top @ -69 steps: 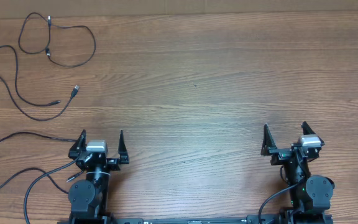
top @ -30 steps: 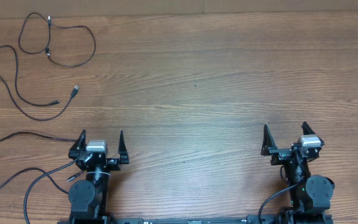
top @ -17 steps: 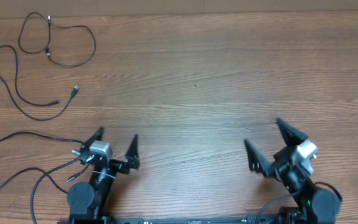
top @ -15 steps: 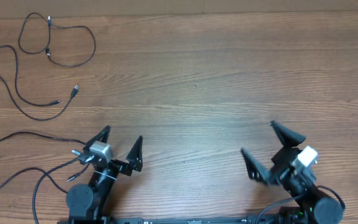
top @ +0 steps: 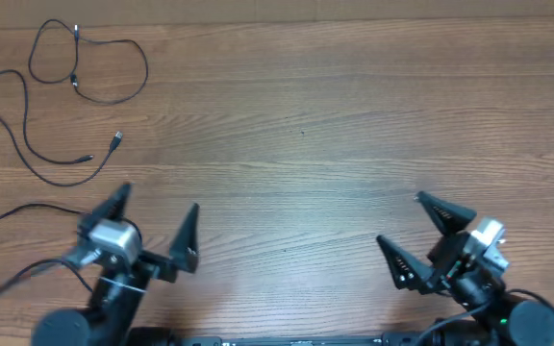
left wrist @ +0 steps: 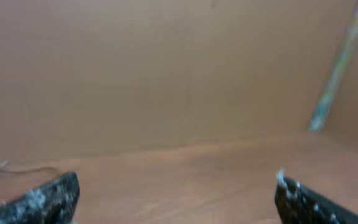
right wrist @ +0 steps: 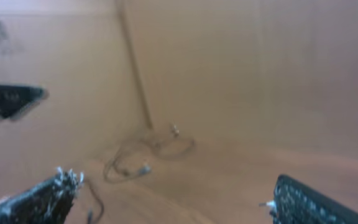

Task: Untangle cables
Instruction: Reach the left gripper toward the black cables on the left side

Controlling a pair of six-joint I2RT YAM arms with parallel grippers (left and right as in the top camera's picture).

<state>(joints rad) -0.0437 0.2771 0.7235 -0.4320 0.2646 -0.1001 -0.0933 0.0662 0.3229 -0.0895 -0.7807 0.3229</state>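
Observation:
Three thin black cables lie at the table's far left in the overhead view. One is a loop (top: 113, 96) with small plugs. Another is a longer curve (top: 27, 154) ending in a USB plug (top: 116, 140). These two lie close together near the top left. My left gripper (top: 159, 199) is open and empty near the front left, above the nearest cable. My right gripper (top: 399, 219) is open and empty at the front right, turned toward the left. The blurred right wrist view shows my right gripper's fingers (right wrist: 173, 190) wide apart and the cables (right wrist: 145, 152) far ahead. In the left wrist view my left gripper (left wrist: 179, 196) is open over bare wood.
The wooden table (top: 335, 125) ends at a brown cardboard wall (left wrist: 166, 68) along the back. A third black cable runs off the left edge beside the left arm. The left gripper's finger (right wrist: 8, 99) shows at the left of the right wrist view.
Both arms have lifted from their rest pose. The left gripper has swung left and looks larger; the right gripper has turned toward the left. Both stay open. The cables have not moved.

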